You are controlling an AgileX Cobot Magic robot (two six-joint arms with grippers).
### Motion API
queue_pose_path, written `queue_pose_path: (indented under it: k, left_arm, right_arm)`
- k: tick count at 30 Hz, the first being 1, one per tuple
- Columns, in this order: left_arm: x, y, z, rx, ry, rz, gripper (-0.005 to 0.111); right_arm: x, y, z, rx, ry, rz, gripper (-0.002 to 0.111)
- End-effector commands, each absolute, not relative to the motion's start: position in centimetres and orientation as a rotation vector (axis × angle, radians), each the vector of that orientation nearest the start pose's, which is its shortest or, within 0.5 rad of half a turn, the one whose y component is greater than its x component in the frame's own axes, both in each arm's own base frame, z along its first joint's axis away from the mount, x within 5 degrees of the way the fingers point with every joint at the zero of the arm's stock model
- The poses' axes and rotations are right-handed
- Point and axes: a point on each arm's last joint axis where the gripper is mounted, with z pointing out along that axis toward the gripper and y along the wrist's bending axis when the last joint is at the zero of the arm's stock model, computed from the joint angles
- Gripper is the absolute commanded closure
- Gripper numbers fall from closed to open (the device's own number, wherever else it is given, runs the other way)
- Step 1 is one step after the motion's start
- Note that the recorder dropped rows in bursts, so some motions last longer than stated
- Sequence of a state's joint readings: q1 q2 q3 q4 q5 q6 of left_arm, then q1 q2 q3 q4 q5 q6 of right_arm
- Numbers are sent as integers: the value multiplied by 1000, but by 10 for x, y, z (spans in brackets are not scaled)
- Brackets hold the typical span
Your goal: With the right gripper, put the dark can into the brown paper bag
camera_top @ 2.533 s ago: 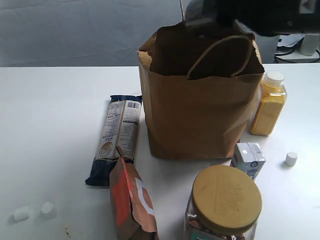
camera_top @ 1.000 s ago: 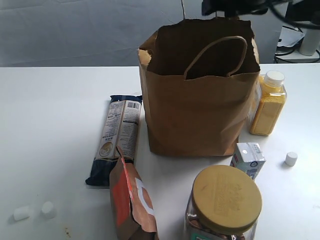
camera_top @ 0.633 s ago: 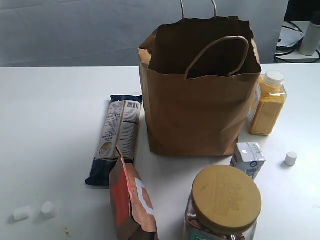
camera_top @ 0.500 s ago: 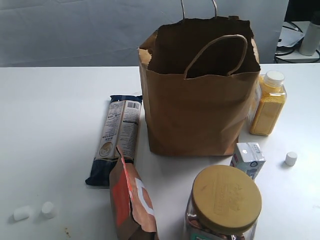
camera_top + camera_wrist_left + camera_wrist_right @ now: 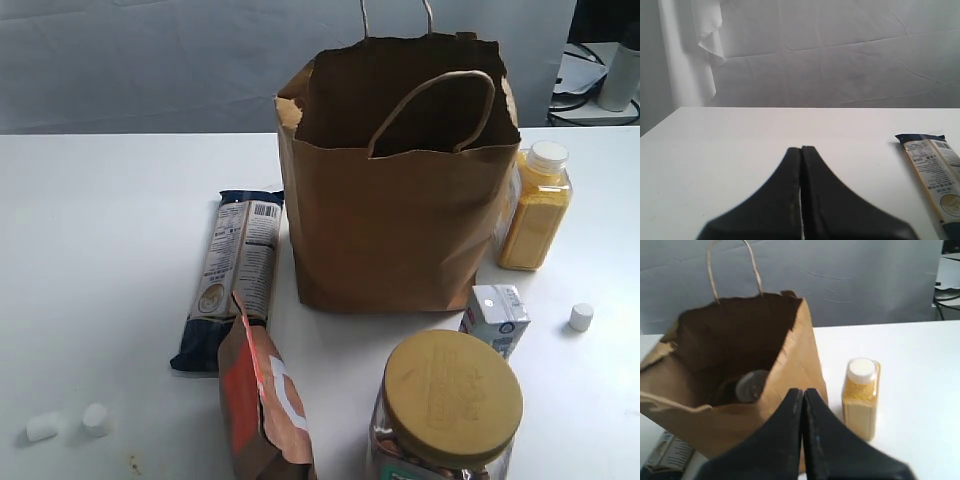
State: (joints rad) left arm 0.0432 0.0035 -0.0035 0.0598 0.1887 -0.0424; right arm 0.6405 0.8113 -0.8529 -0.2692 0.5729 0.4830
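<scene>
While the dark can (image 5: 752,385) sat in the brown paper bag (image 5: 395,235) by the far edge of the counter (image 5: 100,250), your right gripper (image 5: 803,391) was empty, jaws together. Your left gripper (image 5: 801,149) had its jaws together too.

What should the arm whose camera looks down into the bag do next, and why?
Probably just draw the right gripper away from the brown paper bag and rest. The dark can sits down inside the bag with its pale top showing. The gripper is shut on nothing, and the exterior view shows no arm over the bag, so nothing seems left to carry.
</scene>
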Motion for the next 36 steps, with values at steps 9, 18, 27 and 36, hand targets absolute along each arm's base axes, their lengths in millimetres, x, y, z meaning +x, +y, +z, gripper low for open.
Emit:
queue_pose_path:
  k: [9, 18, 27, 36]
  left_arm:
    - [56, 3, 197, -26, 1667, 50, 107]
    - [56, 3, 197, -26, 1667, 50, 107]
    - [56, 3, 197, -26, 1664, 49, 107]
    - [56, 3, 197, -26, 1664, 49, 107]
  right_arm:
    - [87, 31, 268, -179, 1745, 350, 108]
    - [55, 15, 223, -112, 1597, 314, 108]
    - [54, 15, 202, -210, 1600, 207, 108]
    - [54, 15, 202, -207, 1598, 220, 108]
